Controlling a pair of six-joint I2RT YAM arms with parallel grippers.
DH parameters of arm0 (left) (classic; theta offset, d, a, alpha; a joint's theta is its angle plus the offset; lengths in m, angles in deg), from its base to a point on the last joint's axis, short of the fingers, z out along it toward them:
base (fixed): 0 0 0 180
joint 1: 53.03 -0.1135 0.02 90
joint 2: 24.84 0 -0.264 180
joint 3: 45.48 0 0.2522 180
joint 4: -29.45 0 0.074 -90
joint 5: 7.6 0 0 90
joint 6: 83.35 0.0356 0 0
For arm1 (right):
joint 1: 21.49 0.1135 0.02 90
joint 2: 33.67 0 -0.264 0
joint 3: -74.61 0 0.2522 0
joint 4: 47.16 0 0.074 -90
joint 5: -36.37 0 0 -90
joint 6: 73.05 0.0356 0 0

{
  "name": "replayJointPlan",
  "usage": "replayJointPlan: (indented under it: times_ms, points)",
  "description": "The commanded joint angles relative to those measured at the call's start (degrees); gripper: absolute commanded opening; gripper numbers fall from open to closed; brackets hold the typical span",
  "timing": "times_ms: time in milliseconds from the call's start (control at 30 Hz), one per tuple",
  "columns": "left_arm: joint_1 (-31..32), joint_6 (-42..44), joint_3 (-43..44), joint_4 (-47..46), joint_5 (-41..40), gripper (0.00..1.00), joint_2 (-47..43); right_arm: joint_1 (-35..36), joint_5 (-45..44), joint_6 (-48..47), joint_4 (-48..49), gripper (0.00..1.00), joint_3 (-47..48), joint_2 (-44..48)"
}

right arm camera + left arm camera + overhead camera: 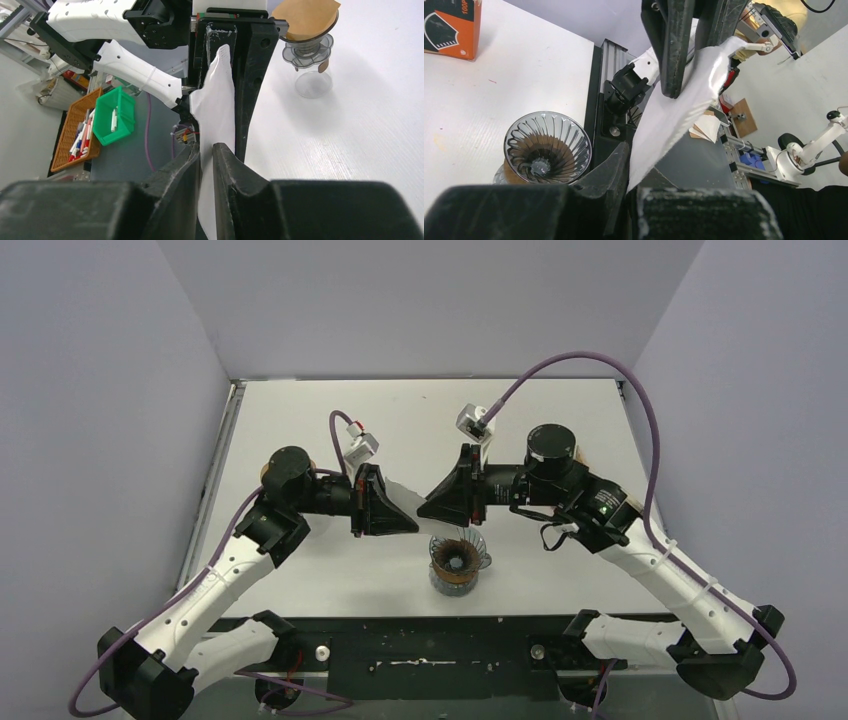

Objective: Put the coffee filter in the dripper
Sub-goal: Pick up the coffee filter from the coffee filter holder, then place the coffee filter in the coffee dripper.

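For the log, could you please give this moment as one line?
left end effector: shut on white paper cone filter | right end effector: shut on it | smoky dark-grey see-through cone dripper: below, empty

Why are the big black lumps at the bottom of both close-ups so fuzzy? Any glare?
Left wrist view: the left gripper's fingers sit too near the lens, blurred; the smoky ribbed cone dripper glints. Right wrist view: the right gripper's fingers blur likewise; white paper coffee filter sharp.

"100P" on orange box (450, 27)
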Motion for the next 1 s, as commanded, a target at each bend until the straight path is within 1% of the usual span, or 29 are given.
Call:
replayJointPlan:
  times_ms: [0,67,133,267,367,433,500,633,767,867,967]
  points:
    - [0.1,1.6,2.5,-0.8,-1.5,0.0,-1.9,0.5,-0.8,-0.6,1.8,0.13,-1.1,2.3]
    - [0.2,1.5,2.1,-1.7,-2.1,0.0,-2.4,0.9,-1.1,-1.1,2.3,0.06,-1.3,2.7]
    - [0.1,1.3,1.6,-3.0,-2.4,0.0,-3.1,1.3,-1.9,-1.8,2.4,0.02,-1.2,2.7]
    - [0.2,0.5,0.9,-5.2,-2.2,0.0,-3.8,1.8,-5.1,-3.8,0.5,0.02,0.0,2.1]
    - [0.1,0.4,0.8,-5.5,-1.7,0.0,-3.9,2.3,-6.3,-5.4,-0.3,0.0,0.8,1.4]
    - [0.2,0.3,0.8,-5.7,-1.4,0.02,-3.9,2.9,-7.5,-6.5,-0.2,0.0,0.9,1.4]
    - [0.2,0.2,0.8,-6.0,-1.1,0.08,-3.9,3.9,-9.8,-8.4,-0.4,0.0,0.8,1.5]
    - [0.1,0.5,0.5,-5.4,-1.2,0.27,-3.9,6.7,-14.0,-14.0,0.0,0.0,-0.2,2.6]
    - [0.1,3.1,0.6,-1.8,-2.5,0.45,-3.9,8.8,-16.4,-19.3,0.4,0.0,-1.0,3.4]
    - [0.1,6.7,1.9,3.1,-3.6,0.53,-4.1,10.4,-18.9,-24.9,0.0,0.0,-1.6,4.0]
    - [0.0,13.1,3.9,12.8,-5.8,0.57,-4.6,11.6,-21.7,-30.8,-1.1,0.0,-1.8,4.7]
